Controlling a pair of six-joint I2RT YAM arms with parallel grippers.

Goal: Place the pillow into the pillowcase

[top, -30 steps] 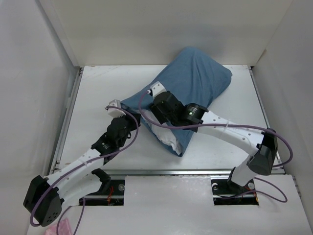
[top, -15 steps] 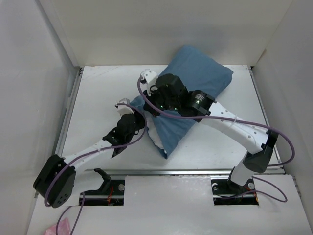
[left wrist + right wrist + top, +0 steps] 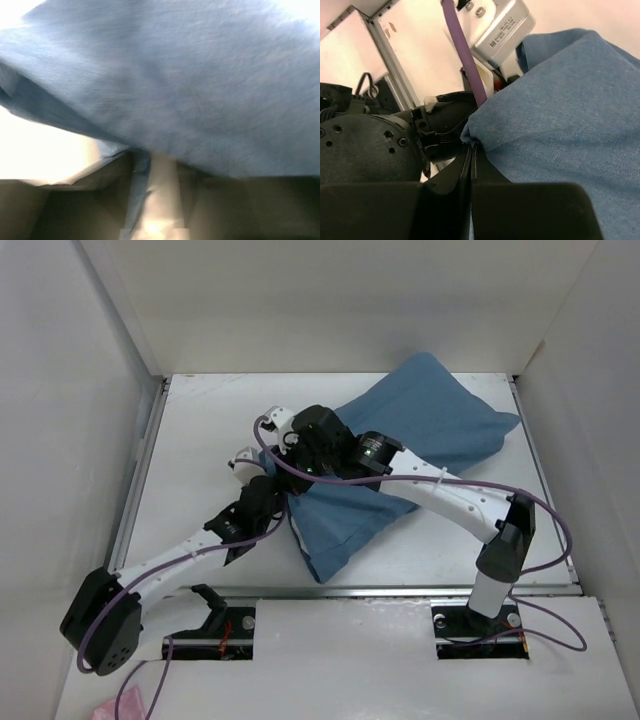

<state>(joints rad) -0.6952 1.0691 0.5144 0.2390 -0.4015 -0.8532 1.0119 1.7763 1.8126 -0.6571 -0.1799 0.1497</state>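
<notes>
Pinching the blue hem, the right gripper [image 3: 471, 146] has its jaws pressed flat together on a fold of the pillowcase [image 3: 430, 430], right at the sack's near-left mouth. I take the grip to be there so the cloth can be drawn over the last of the pillow [image 3: 294, 532]. Just beside it, coming in from the near left, the left gripper [image 3: 258, 505] sits against the same mouth edge. Its own camera is smothered in blue cloth and its fingers are a blur, so I cannot tell how wide they stand or whether they hold anything. My guess is that it is posted there to steady the opening while the other arm pulls. Only a thin white strip of pillow shows, at the near-left lip of the mouth; the rest looks to be inside, plumping the case out. The filled case lies slantwise on the table [image 3: 200, 440], from the middle near the arms out to the far right corner, with the right arm stretched across it.
</notes>
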